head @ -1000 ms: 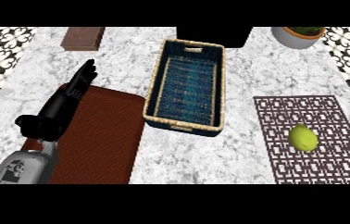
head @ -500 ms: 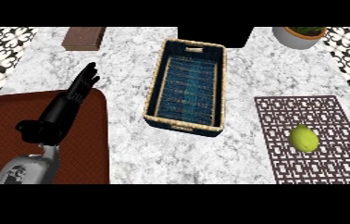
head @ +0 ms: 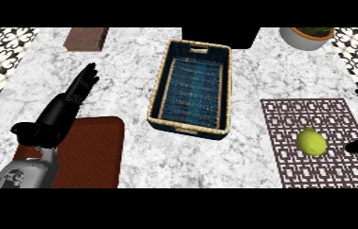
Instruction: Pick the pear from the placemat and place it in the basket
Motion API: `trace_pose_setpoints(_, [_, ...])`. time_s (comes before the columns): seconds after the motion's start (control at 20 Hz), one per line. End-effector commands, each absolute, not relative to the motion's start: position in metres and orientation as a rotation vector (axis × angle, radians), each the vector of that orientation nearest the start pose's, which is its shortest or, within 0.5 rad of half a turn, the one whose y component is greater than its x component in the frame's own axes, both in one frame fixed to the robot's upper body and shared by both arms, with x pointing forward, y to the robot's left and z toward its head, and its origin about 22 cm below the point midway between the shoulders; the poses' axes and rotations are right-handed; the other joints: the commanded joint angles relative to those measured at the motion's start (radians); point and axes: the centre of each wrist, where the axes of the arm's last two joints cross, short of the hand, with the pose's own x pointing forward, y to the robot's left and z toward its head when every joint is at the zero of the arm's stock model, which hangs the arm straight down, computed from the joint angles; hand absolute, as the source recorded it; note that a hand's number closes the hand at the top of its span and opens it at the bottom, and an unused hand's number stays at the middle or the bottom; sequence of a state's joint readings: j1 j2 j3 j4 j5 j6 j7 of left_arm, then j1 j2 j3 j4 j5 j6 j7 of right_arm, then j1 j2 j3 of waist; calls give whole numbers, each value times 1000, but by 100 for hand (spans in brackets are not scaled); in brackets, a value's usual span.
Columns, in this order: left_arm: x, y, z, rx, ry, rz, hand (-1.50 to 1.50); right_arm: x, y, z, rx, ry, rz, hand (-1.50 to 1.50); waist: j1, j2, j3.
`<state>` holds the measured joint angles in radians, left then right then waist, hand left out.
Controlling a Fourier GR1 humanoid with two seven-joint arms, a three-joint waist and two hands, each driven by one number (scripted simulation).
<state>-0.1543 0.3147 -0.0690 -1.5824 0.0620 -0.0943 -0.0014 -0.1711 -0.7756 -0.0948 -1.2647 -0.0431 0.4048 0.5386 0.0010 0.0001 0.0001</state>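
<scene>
Holds left hand (head: 59, 117) open, fingers straight, empty. Finds pear (head: 312, 141) far to its right on placemat (head: 293, 114), past basket (head: 155, 95); probably suits right hand (head: 353, 147), a sliver beside pear, grip impossible to tell.

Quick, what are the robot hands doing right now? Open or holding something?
Left robot hand: open, fingers straight, holding nothing.
Right robot hand: barely shows at the right edge; cannot tell.

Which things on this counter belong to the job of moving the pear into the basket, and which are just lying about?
Belong to the job: pear; patterned placemat under it; woven basket.

Just lying about: brown block; potted plant; dark red mat; black object at the far edge.
</scene>
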Motion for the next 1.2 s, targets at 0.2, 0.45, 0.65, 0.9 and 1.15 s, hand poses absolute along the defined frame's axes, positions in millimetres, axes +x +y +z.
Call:
trace_pose_setpoints(0.2, [274,263,62,35,-1681,-385,0,265,-425,64,-519,-792,508,-150,-1,-1,0])
trace_pose_setpoints(0.45, [277,258,63,57,-1717,-377,0,250,-424,74,-496,-838,515,-150,-6,-2,0])
trace_pose_setpoints(0.65, [279,264,58,47,-1690,-382,0,283,-420,89,-472,-868,496,-150,0,0,0])
trace_pose_setpoints(0.9, [284,276,56,54,-1685,-393,0,274,-408,63,-493,-816,529,-150,-1,0,0])
trace_pose_setpoints(1.15, [287,258,53,52,-1691,-380,0,278,-412,69,-510,-762,585,-150,-2,0,0])
